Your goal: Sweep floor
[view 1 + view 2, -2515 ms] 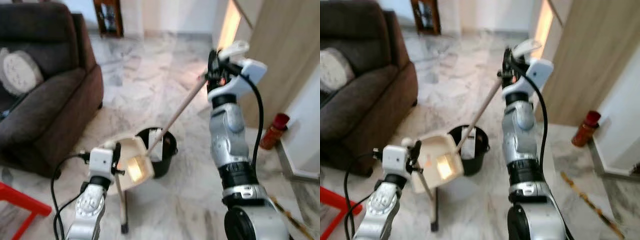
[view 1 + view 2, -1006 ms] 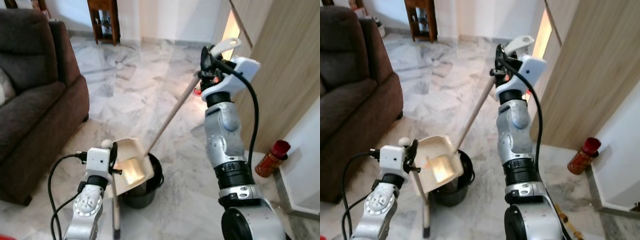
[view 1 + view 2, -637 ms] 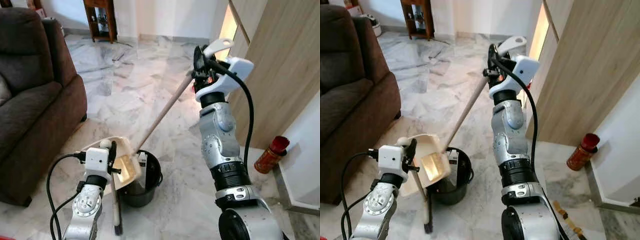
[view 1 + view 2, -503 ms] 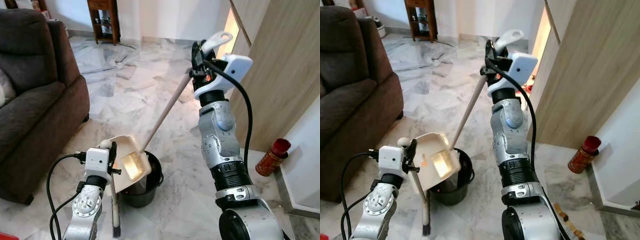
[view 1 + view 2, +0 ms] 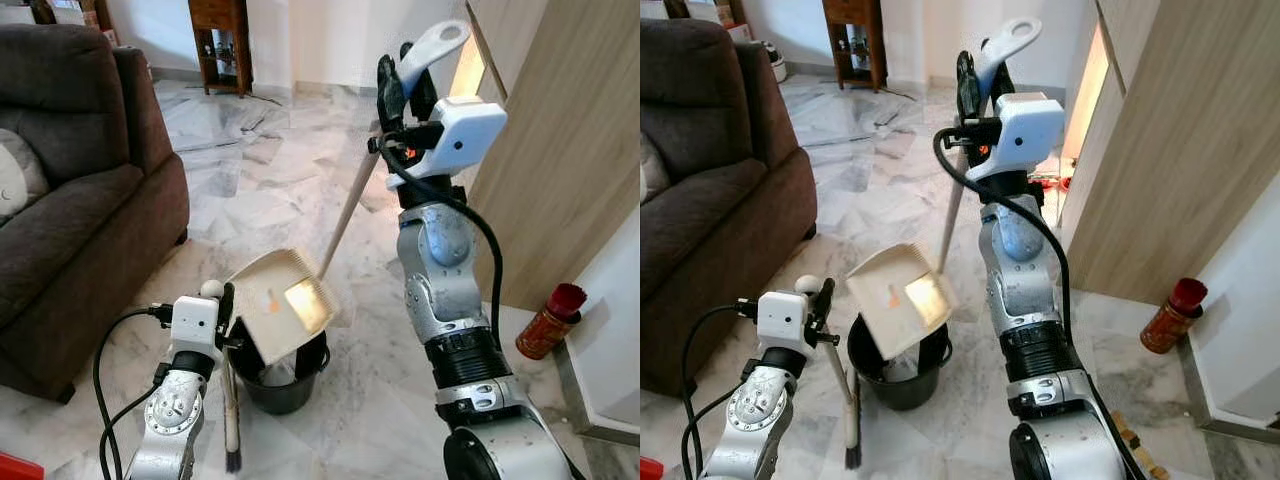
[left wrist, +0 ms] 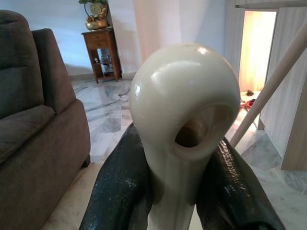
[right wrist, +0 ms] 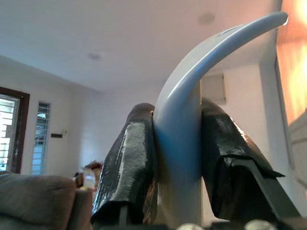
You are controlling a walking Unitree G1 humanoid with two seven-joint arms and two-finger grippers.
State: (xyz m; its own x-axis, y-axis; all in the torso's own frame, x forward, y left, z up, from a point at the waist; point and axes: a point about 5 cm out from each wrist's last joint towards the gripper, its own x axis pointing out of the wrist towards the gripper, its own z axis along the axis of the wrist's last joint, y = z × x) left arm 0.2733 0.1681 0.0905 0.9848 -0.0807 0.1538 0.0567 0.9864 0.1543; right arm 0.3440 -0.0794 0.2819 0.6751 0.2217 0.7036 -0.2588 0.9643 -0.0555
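Dustpan tipped over the black bucket on a marble floor.
My left gripper [image 6: 168,191] clamps the broom [image 5: 231,420] handle; beyond it, my raised right gripper [image 7: 177,158] grips the dustpan [image 5: 285,303] handle above the bucket [image 5: 902,378].

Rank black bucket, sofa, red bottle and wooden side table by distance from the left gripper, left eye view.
From the left gripper, shut on the broom handle:
1. Black bucket, just to its right, on the floor.
2. Sofa, to its left.
3. Red bottle, far right, by the wall.
4. Wooden side table, at the far wall.
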